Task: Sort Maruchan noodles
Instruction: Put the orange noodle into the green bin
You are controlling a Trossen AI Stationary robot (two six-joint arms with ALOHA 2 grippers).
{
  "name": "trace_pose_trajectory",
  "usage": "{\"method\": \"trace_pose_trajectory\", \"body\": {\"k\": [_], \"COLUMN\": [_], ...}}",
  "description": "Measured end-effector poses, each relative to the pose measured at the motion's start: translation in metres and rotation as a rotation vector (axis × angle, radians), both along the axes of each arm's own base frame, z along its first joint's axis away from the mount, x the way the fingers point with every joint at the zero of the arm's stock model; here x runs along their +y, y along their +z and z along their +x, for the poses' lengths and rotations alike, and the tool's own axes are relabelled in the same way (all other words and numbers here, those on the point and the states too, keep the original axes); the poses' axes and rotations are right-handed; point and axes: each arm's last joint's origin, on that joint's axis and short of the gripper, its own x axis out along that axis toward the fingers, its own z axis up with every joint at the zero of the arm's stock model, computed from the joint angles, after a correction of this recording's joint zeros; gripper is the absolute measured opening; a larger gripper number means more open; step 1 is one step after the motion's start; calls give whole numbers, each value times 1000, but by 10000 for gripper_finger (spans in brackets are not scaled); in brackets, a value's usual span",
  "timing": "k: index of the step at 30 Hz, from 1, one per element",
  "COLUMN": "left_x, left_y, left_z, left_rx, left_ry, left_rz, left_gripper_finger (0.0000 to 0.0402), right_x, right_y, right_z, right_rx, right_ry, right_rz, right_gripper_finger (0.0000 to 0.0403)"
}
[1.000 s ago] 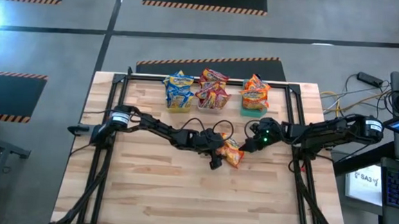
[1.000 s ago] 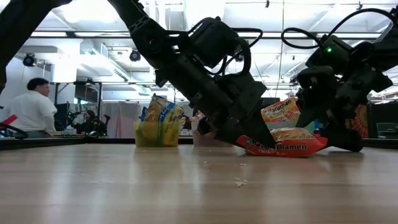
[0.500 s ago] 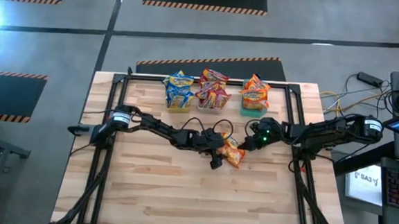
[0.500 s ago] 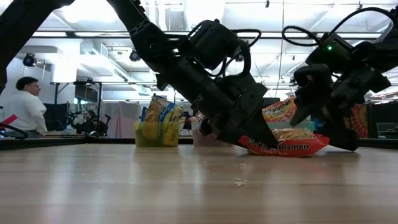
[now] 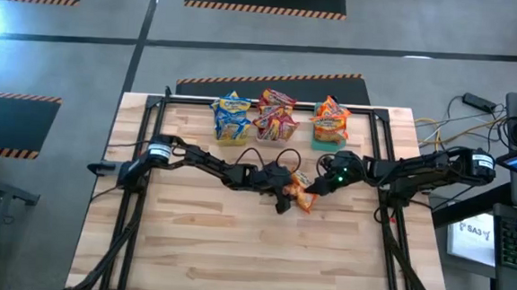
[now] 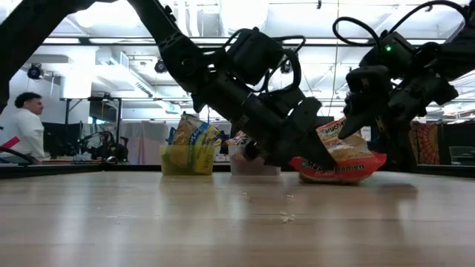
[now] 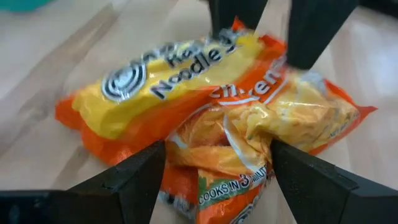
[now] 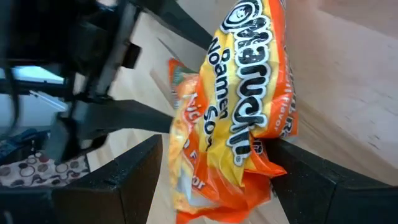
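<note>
One orange Maruchan noodle packet is at the table's middle. One end of the packet (image 7: 249,137) sits between my left gripper's (image 7: 217,186) fingers. The same packet (image 8: 249,93), tilted, also sits between my right gripper's (image 8: 217,180) fingers. In the high view my left gripper (image 5: 284,194) comes from the left and my right gripper (image 5: 317,185) from the right. Sorted packets stand on end in three bins at the far edge: blue-and-yellow (image 5: 231,118), red (image 5: 275,117) and orange (image 5: 330,122). My left gripper pinches the orange packet across its crumpled near end (image 7: 186,155) between its two fingers, slanting down from the table's left. The packet (image 6: 338,169) sits low and tilted; whether it touches the wood I cannot tell. My right gripper pinches the same orange packet by its two side edges (image 8: 277,134) between its two fingers, slanting down from the table's right. The packet (image 6: 338,137) is tilted, its raised end at the fingers (image 7: 314,31) and its other end held in my left gripper.
The yellow bin (image 6: 185,159), a clear bin (image 6: 249,165) and a green bin (image 5: 323,144) stand in a row along the far edge. A black frame (image 5: 153,112) rims the table. The near half of the wooden top (image 5: 252,253) is bare. A person (image 6: 26,130) is in the room behind.
Both grippers have moved a little toward the far edge and risen slightly, taking the orange packet along. The packet has tipped up from lying flat.
</note>
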Motion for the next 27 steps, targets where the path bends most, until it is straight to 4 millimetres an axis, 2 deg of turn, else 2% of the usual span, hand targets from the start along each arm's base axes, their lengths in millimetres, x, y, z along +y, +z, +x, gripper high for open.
{"method": "trace_pose_trajectory", "body": {"k": [5, 12, 27], "left_x": [0, 0, 2], "left_y": [3, 4, 6], "left_z": [2, 2, 3], "left_rx": [-31, -40, -44], "left_ry": [-9, -10, -6], "left_rz": [16, 18, 18], "left_gripper_finger": [275, 275, 275], "right_x": [1, 0, 0], "right_y": [-4, -4, -4], "right_z": [-3, -3, -3], "right_rx": [49, 50, 37], "right_ry": [-1, 6, 14], "right_rz": [8, -18, -31], "right_gripper_finger": [260, 227, 107]}}
